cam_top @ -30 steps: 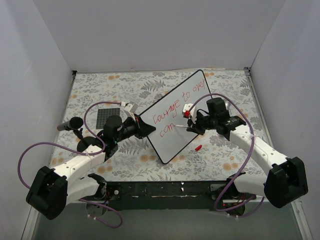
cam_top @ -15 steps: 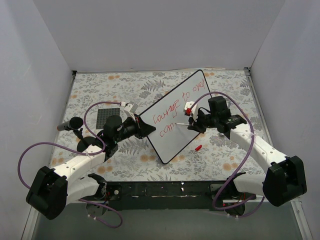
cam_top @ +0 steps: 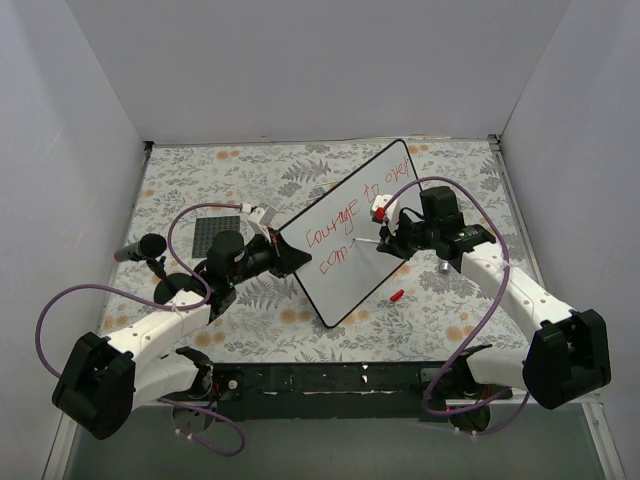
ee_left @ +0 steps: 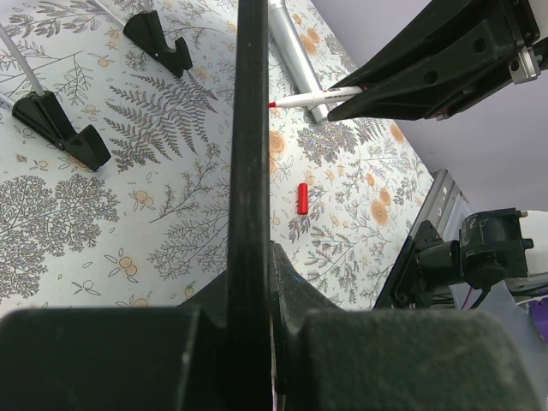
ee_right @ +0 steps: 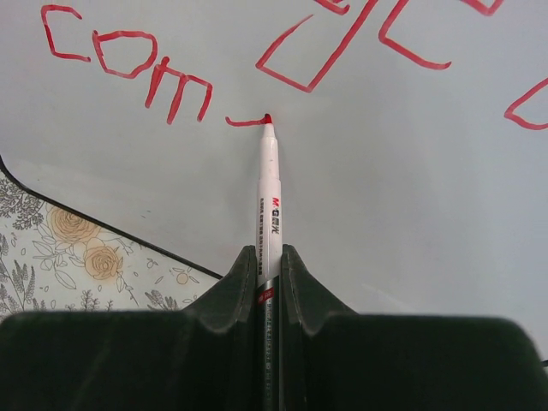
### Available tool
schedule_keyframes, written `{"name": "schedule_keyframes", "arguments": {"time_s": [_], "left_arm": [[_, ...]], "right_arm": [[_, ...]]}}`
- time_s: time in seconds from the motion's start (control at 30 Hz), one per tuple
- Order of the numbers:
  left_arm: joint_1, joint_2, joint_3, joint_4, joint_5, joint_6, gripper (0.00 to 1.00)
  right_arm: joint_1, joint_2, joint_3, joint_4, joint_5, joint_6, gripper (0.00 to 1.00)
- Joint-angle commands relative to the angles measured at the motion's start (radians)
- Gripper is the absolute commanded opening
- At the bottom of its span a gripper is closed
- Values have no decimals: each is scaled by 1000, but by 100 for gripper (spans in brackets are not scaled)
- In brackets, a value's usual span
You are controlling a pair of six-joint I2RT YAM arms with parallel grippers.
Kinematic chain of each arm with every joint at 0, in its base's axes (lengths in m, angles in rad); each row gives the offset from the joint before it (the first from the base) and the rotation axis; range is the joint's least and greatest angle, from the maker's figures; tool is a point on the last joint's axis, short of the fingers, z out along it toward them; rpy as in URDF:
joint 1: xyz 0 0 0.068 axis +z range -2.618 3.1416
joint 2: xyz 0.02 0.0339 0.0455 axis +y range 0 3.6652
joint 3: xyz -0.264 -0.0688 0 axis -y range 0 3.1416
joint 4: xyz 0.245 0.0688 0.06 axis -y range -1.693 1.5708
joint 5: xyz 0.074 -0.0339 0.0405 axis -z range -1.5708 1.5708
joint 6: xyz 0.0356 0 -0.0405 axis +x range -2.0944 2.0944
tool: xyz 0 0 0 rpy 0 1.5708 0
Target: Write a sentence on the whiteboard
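The whiteboard [cam_top: 355, 235] lies tilted across the floral table. The sentence [cam_top: 340, 215] is red handwriting in two slanted lines; the lower line reads "com" with a short fresh stroke after it [ee_right: 128, 73]. My left gripper [cam_top: 285, 258] is shut on the board's black rim [ee_left: 250, 171] at its left corner. My right gripper [cam_top: 388, 243] is shut on a white red-tipped marker [ee_right: 269, 197]. The marker's tip touches the board at the end of the fresh stroke. The marker also shows in the left wrist view [ee_left: 312, 97].
A red marker cap [cam_top: 396, 296] lies on the table just right of the board's lower edge, also in the left wrist view [ee_left: 302, 198]. A dark square eraser pad [cam_top: 217, 234] and a black cylinder [cam_top: 140, 249] lie at the left. Black board feet [ee_left: 60, 128] stand under the board.
My right gripper has moved up and to the right along the lower line, the marker tip leaving a short stroke after "com". The left arm and the board have not moved.
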Motion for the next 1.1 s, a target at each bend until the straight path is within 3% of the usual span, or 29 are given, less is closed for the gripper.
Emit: {"name": "schedule_keyframes", "arguments": {"time_s": [0.0,0.47,1.07], "left_arm": [[-4,-19,24,19,16,40,0],[-4,-14,26,22,16,39,0],[-4,-19,24,21,14,39,0]], "right_arm": [[-4,24,57,47,-31,16,1],[-3,29,33,15,-113,-10,1],[-3,39,-12,-48,-90,-57,1]]}}
